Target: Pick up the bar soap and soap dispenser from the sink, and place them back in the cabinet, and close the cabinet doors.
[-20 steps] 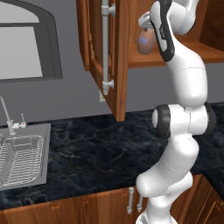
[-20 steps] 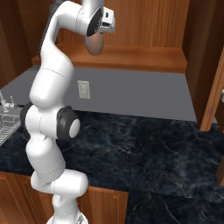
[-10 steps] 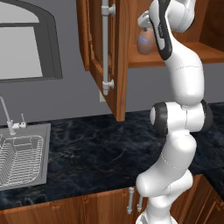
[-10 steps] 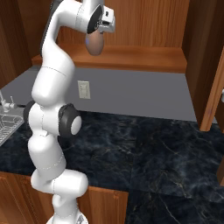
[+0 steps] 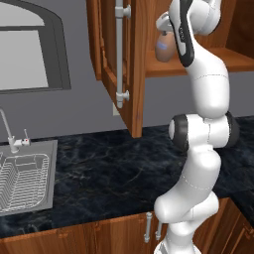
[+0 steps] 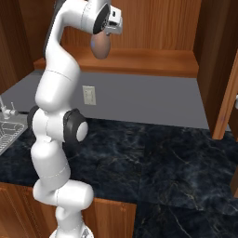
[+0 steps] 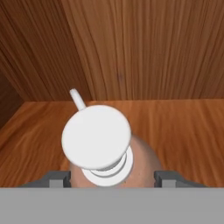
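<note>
While my end effector (image 7: 111, 178) pinches the soap dispenser (image 7: 105, 151) above the cabinet (image 6: 153, 28) shelf's front edge (doors open), letting go early could tip it off.

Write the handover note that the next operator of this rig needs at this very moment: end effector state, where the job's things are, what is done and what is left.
End effector: shut on the brown teardrop-shaped soap dispenser with white pump top, held upright just above the inner shelf of the tall reddish-brown wooden cabinet.
Cabinet doors: the left raised-panel door with the long silver bar handle stands open.
Grey metal sink with wire rack: no soap visible in the part in view.
Bar soap: cannot tell where it is.
Done: dispenser lifted up to the cabinet.
Left: set the dispenser down on the shelf, release, account for the bar soap, close both doors.
</note>
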{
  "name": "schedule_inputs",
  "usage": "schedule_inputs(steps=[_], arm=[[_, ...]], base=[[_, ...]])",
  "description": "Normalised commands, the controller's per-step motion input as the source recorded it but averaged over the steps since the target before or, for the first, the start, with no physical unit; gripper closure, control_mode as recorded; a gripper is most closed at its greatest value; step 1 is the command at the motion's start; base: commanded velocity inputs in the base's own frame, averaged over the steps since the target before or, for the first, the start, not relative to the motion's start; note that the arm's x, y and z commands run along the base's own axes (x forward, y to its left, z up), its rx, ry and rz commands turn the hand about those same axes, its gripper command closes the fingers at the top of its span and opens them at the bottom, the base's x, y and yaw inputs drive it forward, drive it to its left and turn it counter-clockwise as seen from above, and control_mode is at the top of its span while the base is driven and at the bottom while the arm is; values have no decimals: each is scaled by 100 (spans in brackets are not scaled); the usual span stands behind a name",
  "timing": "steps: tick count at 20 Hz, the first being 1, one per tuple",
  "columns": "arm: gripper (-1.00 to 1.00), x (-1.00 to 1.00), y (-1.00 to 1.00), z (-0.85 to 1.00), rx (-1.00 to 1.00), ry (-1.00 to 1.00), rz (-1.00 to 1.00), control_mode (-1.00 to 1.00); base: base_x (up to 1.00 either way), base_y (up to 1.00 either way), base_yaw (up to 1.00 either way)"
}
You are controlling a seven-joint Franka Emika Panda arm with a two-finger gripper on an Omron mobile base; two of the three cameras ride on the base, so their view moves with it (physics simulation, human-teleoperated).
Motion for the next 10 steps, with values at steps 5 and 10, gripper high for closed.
schedule_inputs(steps=[5, 10], arm=[[-100, 0, 0, -27, 0, 0, 0, -100], [-100, 0, 0, -22, 0, 0, 0, -100]], base=[[0, 0, 0], [0, 0, 0]])
